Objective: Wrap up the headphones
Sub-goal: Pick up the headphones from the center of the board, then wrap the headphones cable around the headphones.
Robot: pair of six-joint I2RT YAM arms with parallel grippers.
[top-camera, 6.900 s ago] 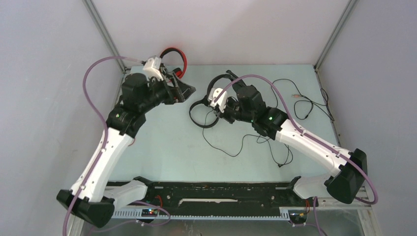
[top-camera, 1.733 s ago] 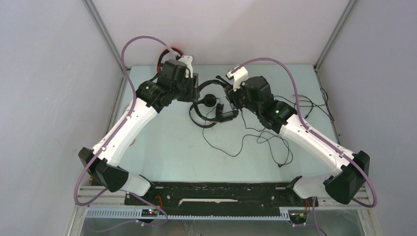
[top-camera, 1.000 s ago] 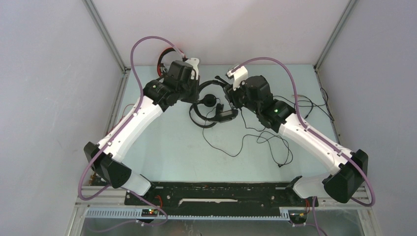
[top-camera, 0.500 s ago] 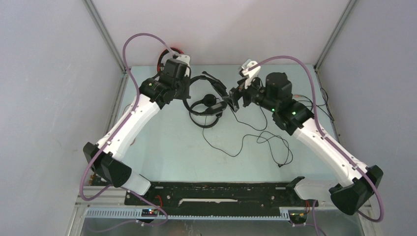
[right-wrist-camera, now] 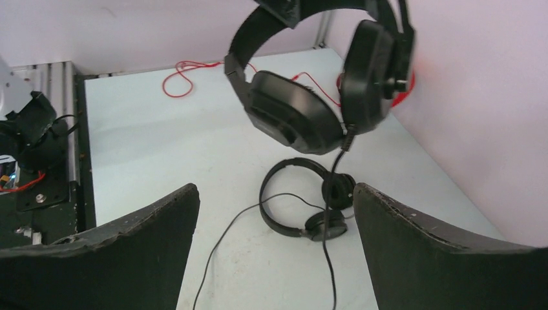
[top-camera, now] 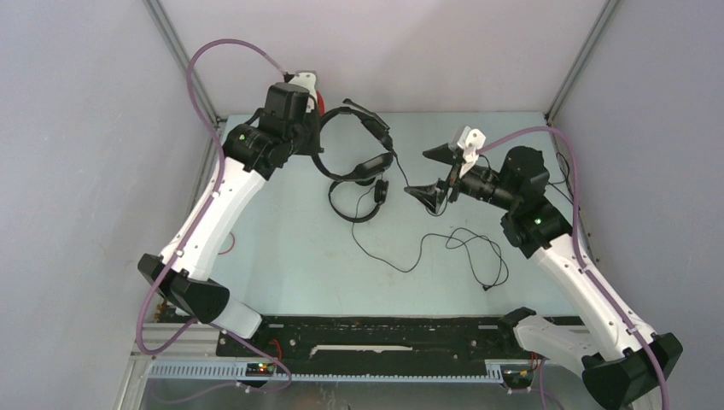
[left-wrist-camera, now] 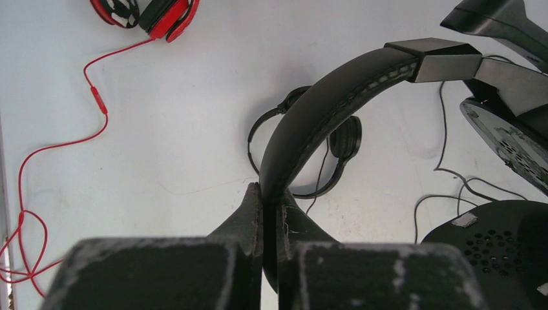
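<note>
Overhead view from near edge, two close wrist views, all sharing held black headset

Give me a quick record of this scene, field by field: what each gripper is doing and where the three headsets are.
left gripper: shut on the headband of the held black headset
right gripper: open, empty, facing that headset
held black headset: off the table, its black cable hanging down
second black headset: flat on the table, beneath the held one
red headset: on the table, red cable sprawled loose
wrapping: no cable wrapped yet
</note>
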